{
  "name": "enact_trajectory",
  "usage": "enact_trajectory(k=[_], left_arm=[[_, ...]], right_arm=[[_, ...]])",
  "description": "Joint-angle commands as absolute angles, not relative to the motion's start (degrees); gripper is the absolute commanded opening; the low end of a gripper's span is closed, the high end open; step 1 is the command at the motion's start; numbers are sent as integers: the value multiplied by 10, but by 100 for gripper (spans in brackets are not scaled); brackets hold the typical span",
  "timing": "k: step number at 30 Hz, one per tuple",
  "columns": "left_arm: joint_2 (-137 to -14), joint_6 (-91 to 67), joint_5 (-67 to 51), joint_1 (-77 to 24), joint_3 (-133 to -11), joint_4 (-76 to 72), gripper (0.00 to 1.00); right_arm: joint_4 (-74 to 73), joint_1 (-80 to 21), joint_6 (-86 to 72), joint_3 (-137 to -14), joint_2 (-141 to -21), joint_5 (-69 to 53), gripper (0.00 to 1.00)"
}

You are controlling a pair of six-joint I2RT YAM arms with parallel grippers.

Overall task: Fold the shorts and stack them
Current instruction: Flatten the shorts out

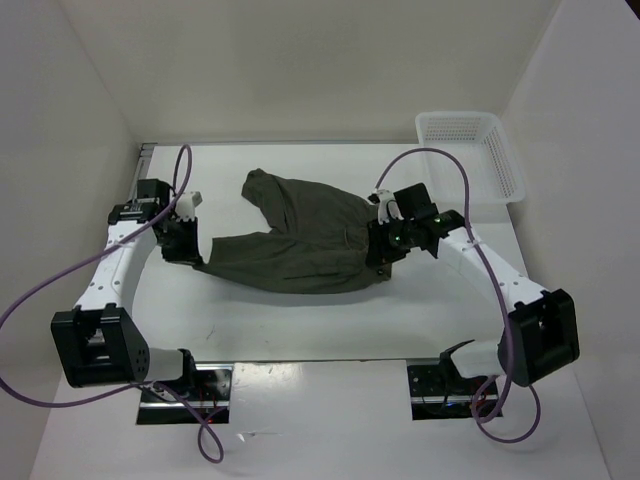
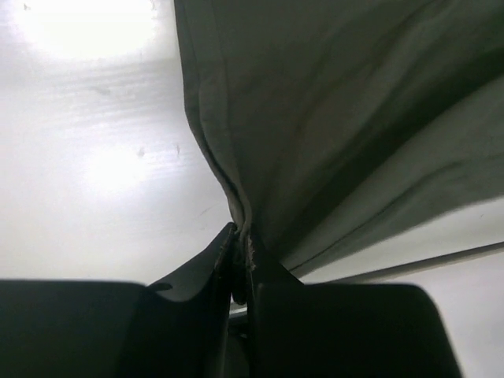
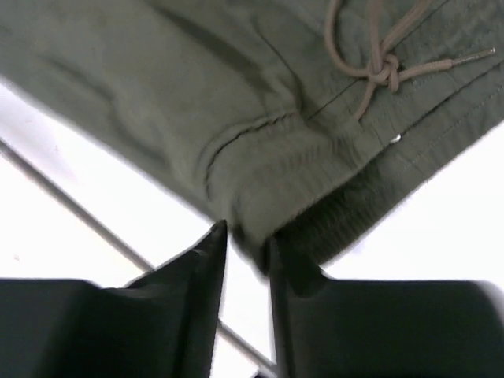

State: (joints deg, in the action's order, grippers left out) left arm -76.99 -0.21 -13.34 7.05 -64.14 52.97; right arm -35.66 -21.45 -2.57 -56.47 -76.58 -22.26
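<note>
The white surface (image 1: 300,320) carries the olive shorts (image 1: 300,245), crumpled and spanning the gap between the two tools, with one leg trailing beyond them. The white mesh basket (image 1: 455,117) stands well beyond and outboard of the right tool and obstructs nothing. The left tool (image 2: 240,252) is clamped on a leg hem, and the right tool (image 3: 248,253) is partly open at the waistband, with the knotted drawstring (image 3: 378,67) just ahead of its tips. Recommended procedure: close the right tool, then draw both tools apart evenly, low over the surface, to tension the cloth and straighten the trailing leg before folding.
</note>
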Motion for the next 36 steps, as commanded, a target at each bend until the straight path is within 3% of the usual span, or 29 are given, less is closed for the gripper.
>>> enact_trajectory(k=[1,2,3,6,10,12,13,15,16,19,24,28,34,36], left_arm=[[-737,0,-94,50,-654,593,16],[-737,0,-94,45,-647,607,20],[-731,0,-94,45,-641,631,28],[-731,0,-99,38,-627,661,37],[-720,0,-99,38,-642,628,48],[-743,0,-99,38,-663,601,53],[-756,0,-88,38,-684,562,54],[-797,0,-77,38,-691,511,55],[-834,0,-71,38,-699,466,55],[-913,0,-78,33,-720,406,56],[-1004,0,-83,5,-732,318,58],[-1043,0,-75,-25,-721,284,59],[-1099,0,-54,-32,-721,260,58],[-1113,0,-48,-26,-728,254,58]], right_arm=[[-443,-243,-19,-641,-738,-191,35],[-458,-243,-19,-651,-738,-191,43],[-487,-249,-19,-661,-733,-191,61],[-500,-249,-27,-681,-711,-177,77],[-448,-249,-51,-697,-668,-155,78],[-400,-249,-89,-673,-668,-149,70],[-362,-254,-103,-665,-680,-149,55],[-334,-275,-117,-635,-721,-143,40],[-318,-285,-117,-626,-737,-130,26],[-318,-322,-122,-599,-791,-106,4],[-275,-357,-166,-556,-845,-63,1],[-229,-357,-187,-561,-906,42,0],[-218,-333,-155,-684,-1099,77,0],[-236,-317,-142,-776,-1171,70,0]])
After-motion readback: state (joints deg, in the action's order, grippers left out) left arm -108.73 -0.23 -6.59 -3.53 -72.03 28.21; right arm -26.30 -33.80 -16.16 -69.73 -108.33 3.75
